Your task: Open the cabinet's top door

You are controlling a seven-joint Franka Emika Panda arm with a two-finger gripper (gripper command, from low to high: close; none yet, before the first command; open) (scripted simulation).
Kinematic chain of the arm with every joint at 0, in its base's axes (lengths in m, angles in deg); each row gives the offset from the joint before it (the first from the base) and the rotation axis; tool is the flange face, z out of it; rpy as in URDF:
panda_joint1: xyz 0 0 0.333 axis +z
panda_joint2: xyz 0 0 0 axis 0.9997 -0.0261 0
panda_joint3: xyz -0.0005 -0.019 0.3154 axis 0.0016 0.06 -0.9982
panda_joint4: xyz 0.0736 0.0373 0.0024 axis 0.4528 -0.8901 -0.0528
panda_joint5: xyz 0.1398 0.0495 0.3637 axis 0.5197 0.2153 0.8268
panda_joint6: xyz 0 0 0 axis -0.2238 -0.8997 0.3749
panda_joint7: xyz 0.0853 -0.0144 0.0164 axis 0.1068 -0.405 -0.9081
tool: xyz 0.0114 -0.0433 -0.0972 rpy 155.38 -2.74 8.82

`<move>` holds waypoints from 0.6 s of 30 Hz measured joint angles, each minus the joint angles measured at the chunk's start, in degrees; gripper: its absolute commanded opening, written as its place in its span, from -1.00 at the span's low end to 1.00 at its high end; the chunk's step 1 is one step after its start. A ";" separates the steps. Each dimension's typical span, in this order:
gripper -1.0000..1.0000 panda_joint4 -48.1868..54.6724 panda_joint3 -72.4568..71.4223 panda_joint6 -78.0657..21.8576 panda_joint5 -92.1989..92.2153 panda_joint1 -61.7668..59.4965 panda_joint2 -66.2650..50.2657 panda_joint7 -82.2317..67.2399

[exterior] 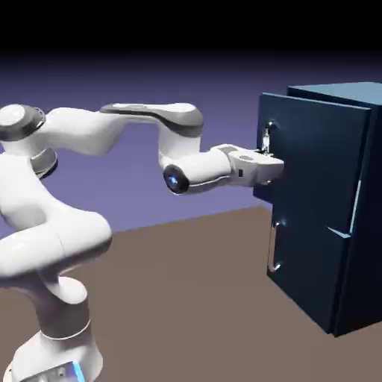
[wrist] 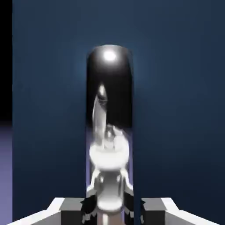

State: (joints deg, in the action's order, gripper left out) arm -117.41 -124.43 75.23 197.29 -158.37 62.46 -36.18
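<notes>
The dark blue cabinet [exterior: 358, 224] stands at the right of the exterior view. Its top door [exterior: 321, 164] carries a silver vertical bar handle [exterior: 266, 138] near its left edge. My gripper [exterior: 274, 163] reaches in level from the left and is shut on that handle. In the hand view the shiny handle [wrist: 110, 88] runs up the middle of the top door [wrist: 176, 110], and my gripper [wrist: 110, 206] clamps its lower part between grey fingertips [wrist: 66, 211]. The top door's handle-side edge stands slightly further out than the lower door's.
The lower door [exterior: 306, 268] with its own silver handle [exterior: 276, 246] sits directly below my hand. The brown table [exterior: 194, 298] stretches between the robot's base and the cabinet. My forearm hangs level above it.
</notes>
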 measured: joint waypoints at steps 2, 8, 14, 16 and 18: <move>-1.00 -1.88 2.10 -4.98 -2.47 -0.22 -0.78 -0.74; -1.00 -5.45 8.07 -19.94 -10.97 -3.30 -3.98 -3.57; -1.00 -5.62 12.86 -34.89 -21.53 -9.88 -9.36 -7.94; -1.00 -4.75 13.98 -39.87 -25.75 -12.89 -11.91 -9.94; -1.00 -3.24 14.72 -44.84 -30.52 -16.39 -15.03 -12.34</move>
State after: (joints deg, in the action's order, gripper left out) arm -120.65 -109.70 30.40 166.77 -174.77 47.43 -48.52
